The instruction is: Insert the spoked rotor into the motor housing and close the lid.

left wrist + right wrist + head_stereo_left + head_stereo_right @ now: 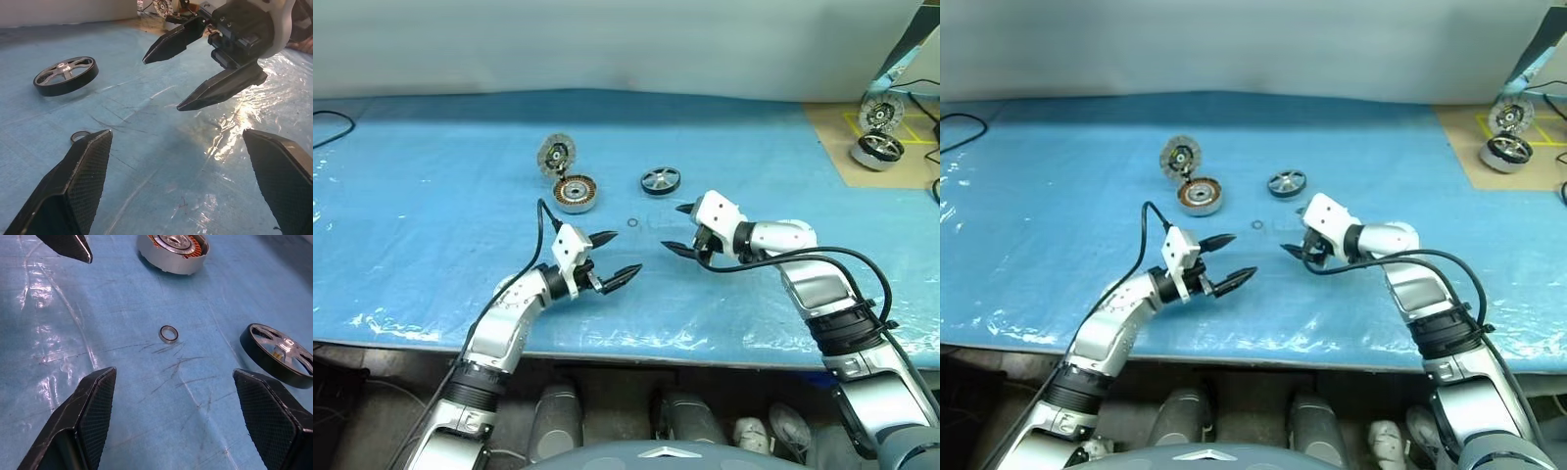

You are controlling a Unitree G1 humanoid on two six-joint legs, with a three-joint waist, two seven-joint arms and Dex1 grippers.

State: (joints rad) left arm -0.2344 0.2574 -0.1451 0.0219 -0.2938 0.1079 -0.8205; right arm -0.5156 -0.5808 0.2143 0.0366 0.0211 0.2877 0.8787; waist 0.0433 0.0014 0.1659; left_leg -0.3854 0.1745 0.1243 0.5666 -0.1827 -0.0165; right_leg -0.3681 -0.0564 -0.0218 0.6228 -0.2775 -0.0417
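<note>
Spoked rotor (661, 180) lies on the blue worktop (431, 225) just beyond the empty, spread right claw (679, 228), untouched.

Table cover (431, 196): blue sheet under a thin clear film, glossy, wrinkled, scuffed with fine dark scratches near the small ring (168, 334), which is bright metal. Spoked rotor (661, 180), right of the motor housing (576, 193): matt black rim, brushed silvery metal spokes and hub. Housing: smooth silver metal wall, copper-coloured windings inside. Lid (556, 154), just behind the housing: silvery segmented metal face, dark centre. Left gripper (612, 258) and right gripper (681, 228): black fingers, matt, finely cross-hatched pads (95, 406); white plastic-looking shells on the wrists.
</note>
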